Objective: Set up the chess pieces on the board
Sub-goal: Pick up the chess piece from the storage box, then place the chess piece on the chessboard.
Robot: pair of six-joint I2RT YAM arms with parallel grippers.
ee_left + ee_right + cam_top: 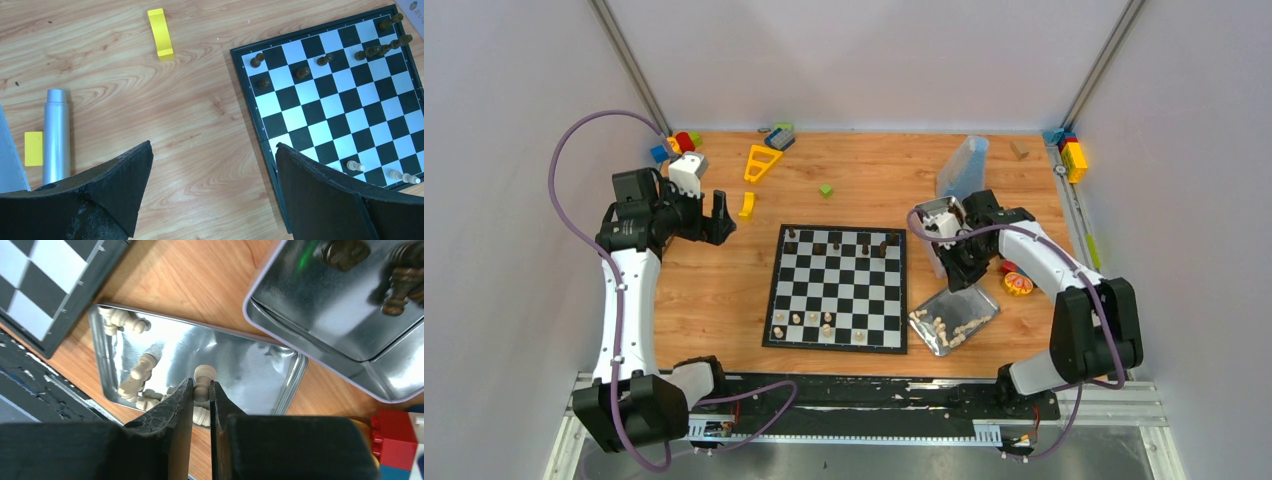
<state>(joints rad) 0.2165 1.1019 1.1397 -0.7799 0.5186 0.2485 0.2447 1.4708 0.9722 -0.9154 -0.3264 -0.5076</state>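
The chessboard (837, 288) lies mid-table, with several dark pieces along its far rows and several cream pieces (812, 320) near its front edge. My right gripper (201, 385) is shut on a cream chess piece (204, 374), held above the shiny metal tray (260, 371) that holds several more cream pieces (131, 380). In the top view that gripper (959, 270) sits between the two trays. A second metal tray (320, 305) holds dark pieces (397, 285). My left gripper (212, 165) is open and empty over bare wood, left of the board (335, 95).
A yellow block (161, 40), a silver cylinder (55, 135) and a small yellow piece (33, 148) lie left of the board. Toy blocks (679, 145), a yellow triangle (762, 162), a green cube (825, 190) and a clear container (964, 165) sit at the back. A red-yellow toy (1018, 284) lies by the right arm.
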